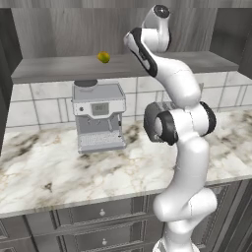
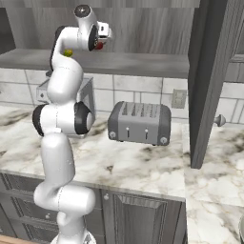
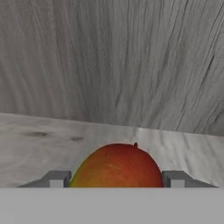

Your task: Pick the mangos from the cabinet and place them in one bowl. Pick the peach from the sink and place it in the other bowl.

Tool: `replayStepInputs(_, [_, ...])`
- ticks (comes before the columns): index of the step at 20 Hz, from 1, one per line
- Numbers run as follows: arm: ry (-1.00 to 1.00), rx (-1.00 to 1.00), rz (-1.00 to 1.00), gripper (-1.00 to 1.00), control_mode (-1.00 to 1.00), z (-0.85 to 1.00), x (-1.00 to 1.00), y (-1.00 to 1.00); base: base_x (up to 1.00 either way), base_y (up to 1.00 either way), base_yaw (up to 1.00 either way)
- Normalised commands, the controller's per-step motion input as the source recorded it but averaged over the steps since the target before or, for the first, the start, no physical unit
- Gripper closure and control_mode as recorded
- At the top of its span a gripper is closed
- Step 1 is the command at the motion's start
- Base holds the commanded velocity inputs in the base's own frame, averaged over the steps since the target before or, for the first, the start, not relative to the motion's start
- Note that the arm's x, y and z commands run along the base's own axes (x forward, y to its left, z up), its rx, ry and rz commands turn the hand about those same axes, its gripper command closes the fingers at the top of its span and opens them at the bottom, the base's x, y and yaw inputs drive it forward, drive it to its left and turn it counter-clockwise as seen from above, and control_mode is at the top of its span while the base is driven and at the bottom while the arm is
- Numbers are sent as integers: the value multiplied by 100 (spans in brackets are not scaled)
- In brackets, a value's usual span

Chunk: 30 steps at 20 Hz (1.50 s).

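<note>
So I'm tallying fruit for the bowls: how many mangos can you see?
2. The yellow-green mango sits on the cabinet shelf above the coffee machine. The red mango lies between the gripper fingertips. Others may be hidden.

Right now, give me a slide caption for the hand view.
Fingers flank the red and green mango on the cabinet shelf, one on each side.

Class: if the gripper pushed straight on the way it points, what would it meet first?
The red mango between the gripper's fingertips. It sits on the cabinet shelf; past it is the cabinet's back wall. Whether the fingers already touch the mango is unclear.
</note>
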Motion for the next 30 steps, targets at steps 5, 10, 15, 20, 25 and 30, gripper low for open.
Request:
replayStepInputs(5, [-22, -8, 8, 100, -100, -2, -82, 17, 0, 0, 0])
replayStepInputs(10, [-26, -9, 11, 100, -100, -7, -100, 19, 0, 0, 0])
replayStepInputs(15, [-21, -2, 7, 100, -100, -1, -95, 7, 0, 0, 0])
replayStepInputs(20, [-15, 3, 0, 100, -100, 47, -61, 0, 0, 0, 0])
replayStepInputs(25, [-6, 14, 0, 100, -100, 67, -34, -1, 0, 0, 0])
replayStepInputs(30, [0, 10, 0, 100, -100, 35, -42, -2, 0, 0, 0])
